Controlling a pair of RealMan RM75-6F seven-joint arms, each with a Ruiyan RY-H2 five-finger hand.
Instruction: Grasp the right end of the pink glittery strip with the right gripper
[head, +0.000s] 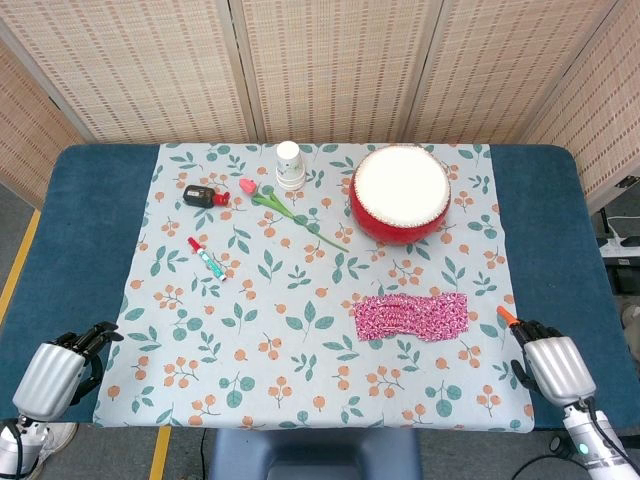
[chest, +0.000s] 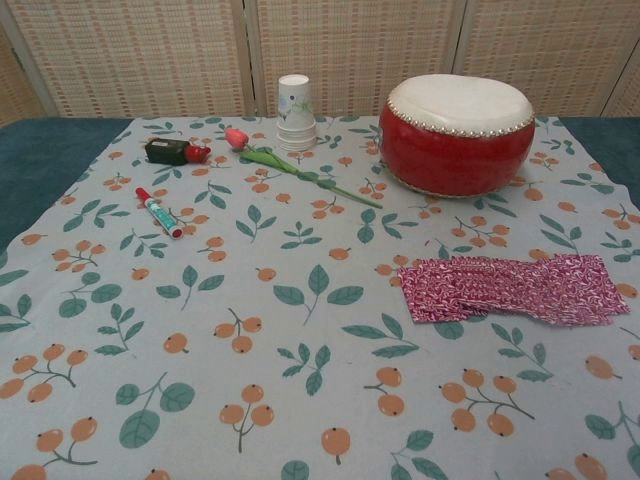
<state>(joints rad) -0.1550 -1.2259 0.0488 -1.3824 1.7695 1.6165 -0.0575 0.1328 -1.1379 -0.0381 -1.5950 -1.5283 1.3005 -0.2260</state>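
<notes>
In the head view, the pink glittery strip (head: 412, 316) lies flat on the floral cloth (head: 300, 290), right of centre, with bare cloth along its front edge and to its right. The right hand (head: 546, 358) sits off the cloth's front right corner, well apart from the strip's right end, holding nothing; its dark fingers (head: 527, 329) point toward the strip, but how far they are spread is too small to tell. The left hand (head: 58, 370) rests at the front left corner over the blue table (head: 70, 240), empty, fingers bunched in a way that is also unclear. Behind the strip stands the red drum (head: 400, 192), near but apart. The paper cups (head: 289, 165), artificial rose (head: 290, 208), small tube (head: 207, 258) and dark bottle (head: 204, 195) lie far left. In the chest view, the strip (chest: 512, 288) reaches nearly to the frame's right edge, the drum (chest: 457, 134) behind it; neither hand shows here.
</notes>
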